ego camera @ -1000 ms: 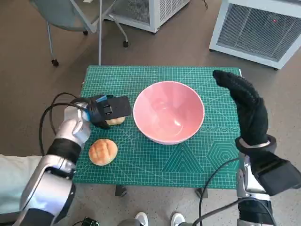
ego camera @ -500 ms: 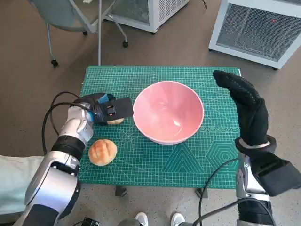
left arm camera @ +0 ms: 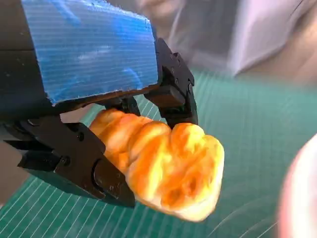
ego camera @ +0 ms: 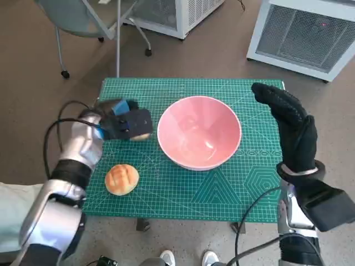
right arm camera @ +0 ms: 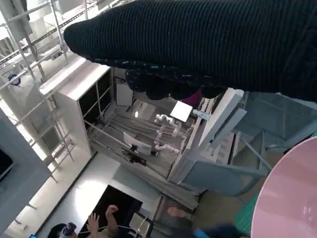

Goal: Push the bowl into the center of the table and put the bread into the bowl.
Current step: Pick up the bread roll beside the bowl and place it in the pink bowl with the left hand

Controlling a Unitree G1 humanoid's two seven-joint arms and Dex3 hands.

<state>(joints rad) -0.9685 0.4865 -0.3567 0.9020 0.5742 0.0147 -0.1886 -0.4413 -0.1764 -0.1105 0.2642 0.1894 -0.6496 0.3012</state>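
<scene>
A golden, ridged bread roll (left arm camera: 163, 166) is gripped between the black fingers (left arm camera: 173, 94) of the left hand (ego camera: 123, 123), whose back is covered in blue tape. In the head view the roll is mostly hidden under that hand, with only a pale edge showing, and it is held just beside the left rim of a large round pink bowl (ego camera: 199, 132). Whether the roll is lifted clear of the surface cannot be told. The bowl stands upright near the middle of the worktop, which is covered by a green cutting mat (ego camera: 177, 191) printed with a grid. A second round, golden-brown bread bun (ego camera: 121, 178) lies on the mat near the front left corner, apart from both hands. The right hand (ego camera: 288, 130), in a black knitted glove, is held upright beside the right rim of the bowl, its fingers extended and holding nothing; it is not touching the bowl.
</scene>
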